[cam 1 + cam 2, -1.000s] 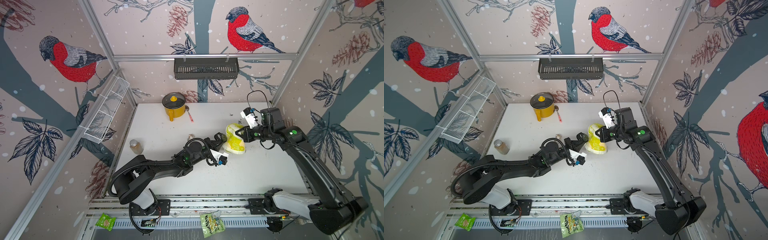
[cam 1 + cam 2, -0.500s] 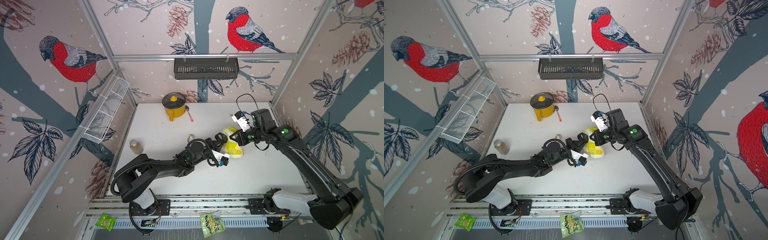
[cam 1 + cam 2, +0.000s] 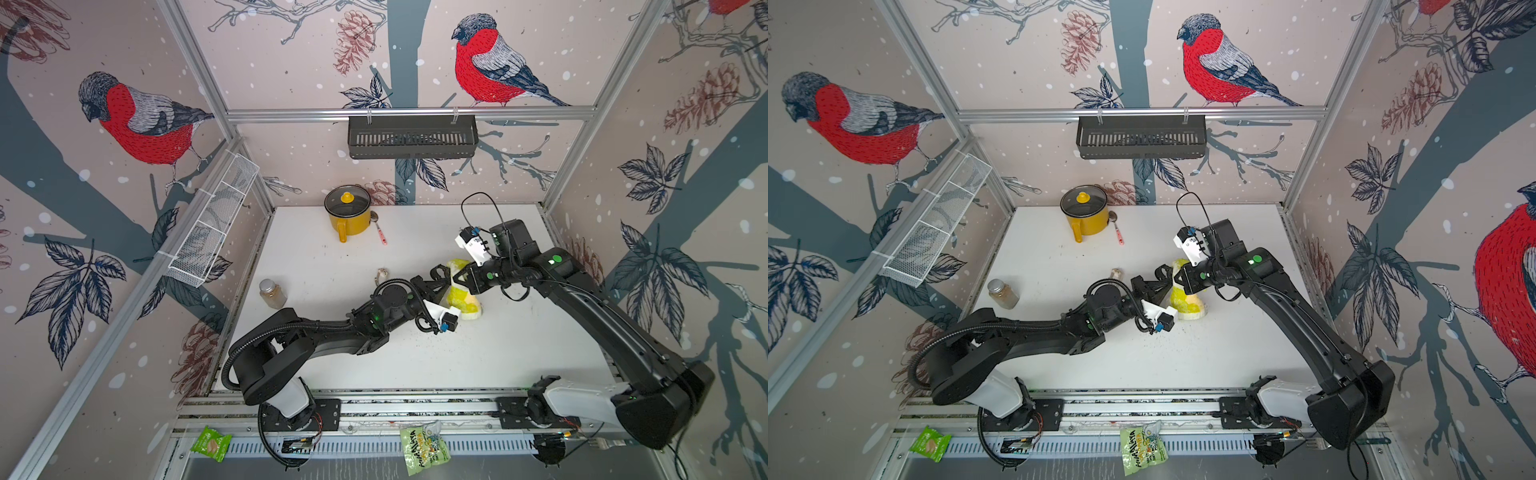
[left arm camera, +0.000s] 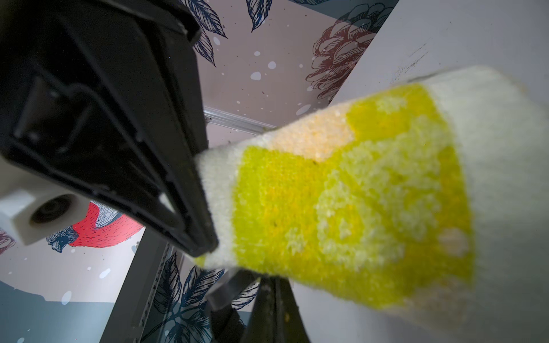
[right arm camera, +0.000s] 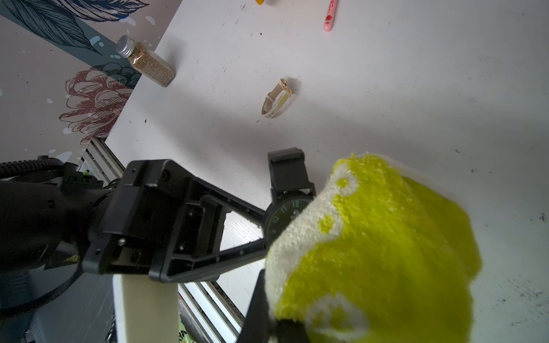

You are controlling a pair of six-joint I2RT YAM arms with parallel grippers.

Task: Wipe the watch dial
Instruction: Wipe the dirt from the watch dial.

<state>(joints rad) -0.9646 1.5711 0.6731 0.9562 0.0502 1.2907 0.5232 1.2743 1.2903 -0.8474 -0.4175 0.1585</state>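
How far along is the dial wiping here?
Done: the left pincer is shut on the black watch, the right pincer on the cloth. In hand: the cloth covers part of the dial; numerals at its edge show. Left: the rest of the wipe and setting both down; how clean the dial is cannot be told.

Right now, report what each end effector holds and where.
Left end effector: black watch, clamped by the edges of its case. Right end effector: yellow cloth, pinched at one end.
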